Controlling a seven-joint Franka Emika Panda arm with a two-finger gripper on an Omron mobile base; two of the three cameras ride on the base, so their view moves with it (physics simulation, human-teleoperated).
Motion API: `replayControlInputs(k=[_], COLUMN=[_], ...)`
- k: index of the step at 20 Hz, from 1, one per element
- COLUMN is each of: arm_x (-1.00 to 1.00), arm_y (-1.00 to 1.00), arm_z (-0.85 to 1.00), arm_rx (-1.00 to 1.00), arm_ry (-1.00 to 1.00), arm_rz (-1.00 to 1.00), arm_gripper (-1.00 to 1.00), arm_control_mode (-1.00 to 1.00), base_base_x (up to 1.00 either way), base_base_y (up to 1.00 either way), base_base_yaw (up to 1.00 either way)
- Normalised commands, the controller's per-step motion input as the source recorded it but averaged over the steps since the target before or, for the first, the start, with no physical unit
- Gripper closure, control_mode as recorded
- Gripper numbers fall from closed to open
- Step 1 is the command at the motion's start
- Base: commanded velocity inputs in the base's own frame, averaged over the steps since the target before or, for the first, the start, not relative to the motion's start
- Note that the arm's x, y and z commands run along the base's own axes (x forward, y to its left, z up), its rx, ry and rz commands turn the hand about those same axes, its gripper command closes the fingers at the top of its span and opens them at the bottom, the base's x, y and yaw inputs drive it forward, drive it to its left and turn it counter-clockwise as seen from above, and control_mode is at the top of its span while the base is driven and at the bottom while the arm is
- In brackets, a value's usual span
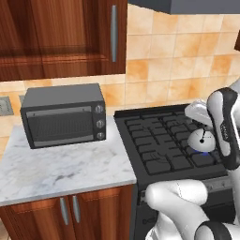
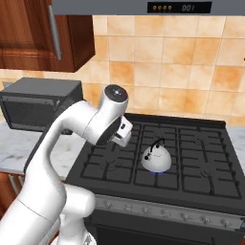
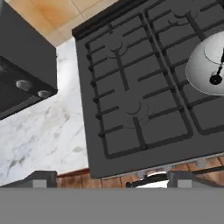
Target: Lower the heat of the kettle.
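On the stove [image 2: 191,158], kettle [image 2: 156,158] over blue flame, hood display [image 2: 179,7] reading "001", fingers [image 3: 39,180] spread open.

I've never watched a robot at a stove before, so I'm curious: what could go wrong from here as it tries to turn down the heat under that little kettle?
The knobs sit in a close row along the stove's front edge, so it might turn the wrong one.

A blue flame shows under the kettle, so it is probably hot; the open hand hovers above the stove's front left, and a swing could bump it.

The toaster oven stands close beside the stove; the arm could brush it.
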Motion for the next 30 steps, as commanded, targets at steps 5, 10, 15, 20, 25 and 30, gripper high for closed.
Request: replayControlInputs(k=[5, 10, 15, 20, 25, 30], arm_x=[-0.80, -0.83, -0.64, -0.24, 0.04, 0.19], arm_y=[-0.91, -0.65, -0.35, -0.38, -0.39, -0.35], arm_z=[-0.64, -0.72, -0.72, -0.68, -0.52, -0.51], arm_rx=[0.36, 0.28, 0.21, 0.16, 0.03, 0.00], arm_ry=[0.00, 0.00, 0.00, 0.02, 0.00, 0.00], arm_rz=[-0.29, -0.25, -0.23, -0.22, -0.12, -0.01], arm_gripper=[-1.00, -1.00, -1.00, -1.00, -1.00, -1.00], arm_control_mode=[-1.00, -1.00, -1.00, -1.00, -1.00, -1.00], base_base_x=[0.00, 0.00, 0.00, 0.00, 0.00, 0.00], base_base_y=[0.00, 0.00, 0.00, 0.00, 0.00, 0.00], base_base_yaw=[0.00, 0.00, 0.00, 0.00, 0.00, 0.00])
